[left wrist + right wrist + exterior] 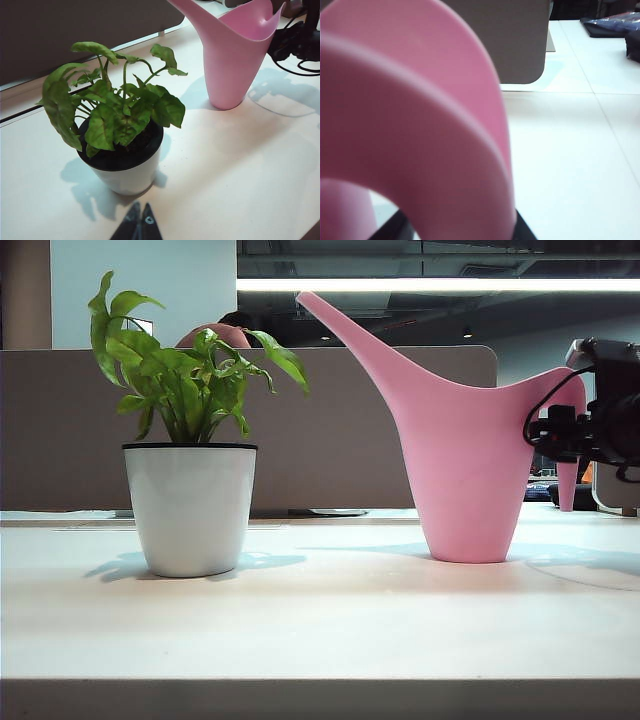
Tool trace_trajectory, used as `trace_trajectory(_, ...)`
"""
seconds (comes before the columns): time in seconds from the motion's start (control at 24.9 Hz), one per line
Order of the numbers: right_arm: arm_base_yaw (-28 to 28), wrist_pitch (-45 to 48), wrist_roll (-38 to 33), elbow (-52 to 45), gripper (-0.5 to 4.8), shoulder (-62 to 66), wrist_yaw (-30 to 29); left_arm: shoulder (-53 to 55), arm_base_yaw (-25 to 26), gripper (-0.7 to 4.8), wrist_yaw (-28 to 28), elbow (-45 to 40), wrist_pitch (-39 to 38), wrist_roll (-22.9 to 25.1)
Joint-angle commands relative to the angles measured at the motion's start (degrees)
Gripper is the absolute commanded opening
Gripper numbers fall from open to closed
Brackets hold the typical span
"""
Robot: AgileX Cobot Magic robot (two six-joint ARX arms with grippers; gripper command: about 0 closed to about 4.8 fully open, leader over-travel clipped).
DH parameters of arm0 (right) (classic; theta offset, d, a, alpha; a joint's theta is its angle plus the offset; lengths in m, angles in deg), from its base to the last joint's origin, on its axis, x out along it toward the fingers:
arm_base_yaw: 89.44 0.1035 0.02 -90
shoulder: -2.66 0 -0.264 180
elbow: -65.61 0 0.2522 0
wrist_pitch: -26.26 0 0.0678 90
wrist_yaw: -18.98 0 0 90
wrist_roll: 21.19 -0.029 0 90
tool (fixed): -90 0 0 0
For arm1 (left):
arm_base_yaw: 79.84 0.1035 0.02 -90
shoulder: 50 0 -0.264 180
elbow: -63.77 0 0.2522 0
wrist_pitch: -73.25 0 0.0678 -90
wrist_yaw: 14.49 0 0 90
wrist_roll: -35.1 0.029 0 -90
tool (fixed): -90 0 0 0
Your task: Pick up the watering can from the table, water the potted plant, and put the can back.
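Leftmost, we see the potted plant (190,455) standing upright on the counter (320,625), well apart from the watering can (465,455). Our left gripper (140,222) hangs high above the counter, well back from the pot, its jaws pressed together and holding nothing. Further right, the pink can stands upright on the counter, spout slanting up toward the plant. At the far right our right gripper (560,435) sits at the can's curved handle (420,125). From the right wrist, the handle fills the view between two dark fingertips (522,231); we cannot tell whether those jaws pinch it or stand loose around it.
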Motion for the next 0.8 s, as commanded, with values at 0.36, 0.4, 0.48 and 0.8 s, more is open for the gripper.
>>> trace_trajectory(0.36, -0.07, -3.06, 0.24, -10.49, 2.84, -16.57, -0.31, -0.11, 0.11, -0.05, -0.04, 0.35, 0.39, 0.0)
trace_trajectory(0.4, -0.07, -5.33, 0.24, -11.45, 2.83, -21.44, -0.28, -0.11, 0.11, -0.05, -0.04, 0.35, 0.39, 0.02)
trace_trajectory(0.48, -0.07, -7.3, 0.26, -11.63, 2.83, -25.99, -0.28, -0.13, 0.11, -0.05, -0.04, 0.35, 0.42, 0.02)
trace_trajectory(0.8, 0.31, -19.87, 0.61, -11.63, 2.76, -36.11, 0.5, -0.33, -0.2, -0.05, -0.04, 0.35, 0.39, 0.0)
